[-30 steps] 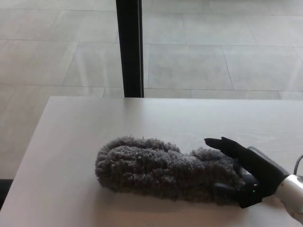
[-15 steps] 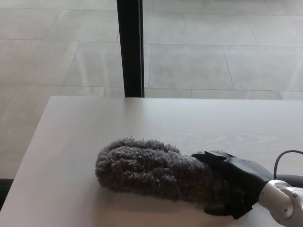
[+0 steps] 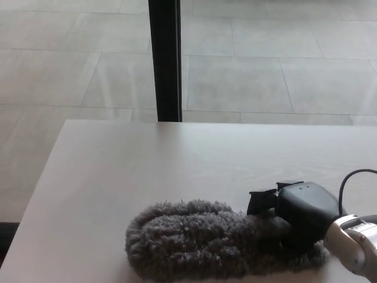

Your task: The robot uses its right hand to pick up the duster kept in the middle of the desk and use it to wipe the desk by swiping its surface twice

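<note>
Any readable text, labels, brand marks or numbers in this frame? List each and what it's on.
None readable.
Duster: plain grey fluff, no tag or label showing.
Right robot hand: black casing, no marking legible.
Desk: bare pale surface, no print.
Black post and floor tiles behind: no signs.
</note>
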You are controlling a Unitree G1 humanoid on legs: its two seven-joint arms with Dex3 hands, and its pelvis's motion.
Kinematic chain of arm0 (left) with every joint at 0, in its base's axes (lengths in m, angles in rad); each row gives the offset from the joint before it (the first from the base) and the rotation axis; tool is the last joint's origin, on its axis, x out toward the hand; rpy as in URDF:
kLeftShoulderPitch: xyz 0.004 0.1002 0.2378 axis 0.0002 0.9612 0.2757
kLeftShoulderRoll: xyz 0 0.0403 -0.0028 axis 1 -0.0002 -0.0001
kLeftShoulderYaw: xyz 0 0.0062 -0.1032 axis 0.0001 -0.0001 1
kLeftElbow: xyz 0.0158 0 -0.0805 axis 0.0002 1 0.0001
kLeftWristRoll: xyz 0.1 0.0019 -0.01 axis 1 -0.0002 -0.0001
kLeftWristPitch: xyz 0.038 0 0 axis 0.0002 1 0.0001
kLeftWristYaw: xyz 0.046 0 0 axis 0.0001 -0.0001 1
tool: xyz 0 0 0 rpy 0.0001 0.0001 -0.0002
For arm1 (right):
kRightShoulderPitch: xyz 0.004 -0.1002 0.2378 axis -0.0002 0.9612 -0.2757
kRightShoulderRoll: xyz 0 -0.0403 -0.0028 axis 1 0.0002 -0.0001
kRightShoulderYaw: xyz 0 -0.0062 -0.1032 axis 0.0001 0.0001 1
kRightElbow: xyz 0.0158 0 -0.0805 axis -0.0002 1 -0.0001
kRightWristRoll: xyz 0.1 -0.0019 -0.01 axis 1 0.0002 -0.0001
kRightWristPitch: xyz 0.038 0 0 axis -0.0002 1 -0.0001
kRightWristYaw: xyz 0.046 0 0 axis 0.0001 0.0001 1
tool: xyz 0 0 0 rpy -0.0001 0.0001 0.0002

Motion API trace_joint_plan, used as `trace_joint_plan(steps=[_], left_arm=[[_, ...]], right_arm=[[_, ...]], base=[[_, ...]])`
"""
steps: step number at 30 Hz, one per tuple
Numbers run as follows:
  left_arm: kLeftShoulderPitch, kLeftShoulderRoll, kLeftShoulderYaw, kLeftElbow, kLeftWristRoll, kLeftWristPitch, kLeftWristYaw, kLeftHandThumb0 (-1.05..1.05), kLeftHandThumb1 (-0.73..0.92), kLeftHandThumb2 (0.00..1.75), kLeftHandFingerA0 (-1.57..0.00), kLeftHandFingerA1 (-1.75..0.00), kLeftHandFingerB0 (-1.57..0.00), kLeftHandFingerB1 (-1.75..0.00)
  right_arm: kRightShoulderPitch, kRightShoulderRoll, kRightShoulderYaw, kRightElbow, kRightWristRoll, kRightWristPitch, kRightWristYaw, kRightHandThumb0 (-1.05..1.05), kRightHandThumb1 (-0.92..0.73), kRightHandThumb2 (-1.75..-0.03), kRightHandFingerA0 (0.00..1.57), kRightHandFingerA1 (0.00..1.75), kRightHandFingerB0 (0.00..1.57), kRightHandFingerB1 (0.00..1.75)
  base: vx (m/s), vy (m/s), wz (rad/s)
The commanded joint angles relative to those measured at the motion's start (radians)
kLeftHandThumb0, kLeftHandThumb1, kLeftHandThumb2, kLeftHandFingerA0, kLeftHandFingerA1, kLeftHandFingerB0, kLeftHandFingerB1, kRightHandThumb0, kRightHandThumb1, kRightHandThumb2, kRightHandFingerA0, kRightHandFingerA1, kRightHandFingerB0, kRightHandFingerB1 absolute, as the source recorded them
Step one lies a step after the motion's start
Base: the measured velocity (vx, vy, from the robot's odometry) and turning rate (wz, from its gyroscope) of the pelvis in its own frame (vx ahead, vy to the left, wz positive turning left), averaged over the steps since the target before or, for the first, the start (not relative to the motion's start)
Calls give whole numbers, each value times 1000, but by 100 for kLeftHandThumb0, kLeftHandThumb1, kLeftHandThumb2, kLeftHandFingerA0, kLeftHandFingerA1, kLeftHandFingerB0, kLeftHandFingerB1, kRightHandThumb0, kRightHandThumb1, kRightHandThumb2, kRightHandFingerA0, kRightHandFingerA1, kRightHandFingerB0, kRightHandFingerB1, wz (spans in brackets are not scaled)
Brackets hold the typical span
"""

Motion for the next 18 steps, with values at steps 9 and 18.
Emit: trace_joint_plan(steps=[9,18], left_arm=[[2,34,-27,19,20,-28,-9,-65,-8,150,-87,-119,-87,-121],[-3,36,-25,21,17,-32,-12,-70,-20,150,-96,-122,-88,-120]], right_arm=[[55,-44,212,194,-389,-93,-637,-42,-69,-67,88,175,76,102],[31,-32,352,240,-501,-58,-787,-35,-58,-88,90,175,71,122]], base=[[0,0,0],[0,0,0]])
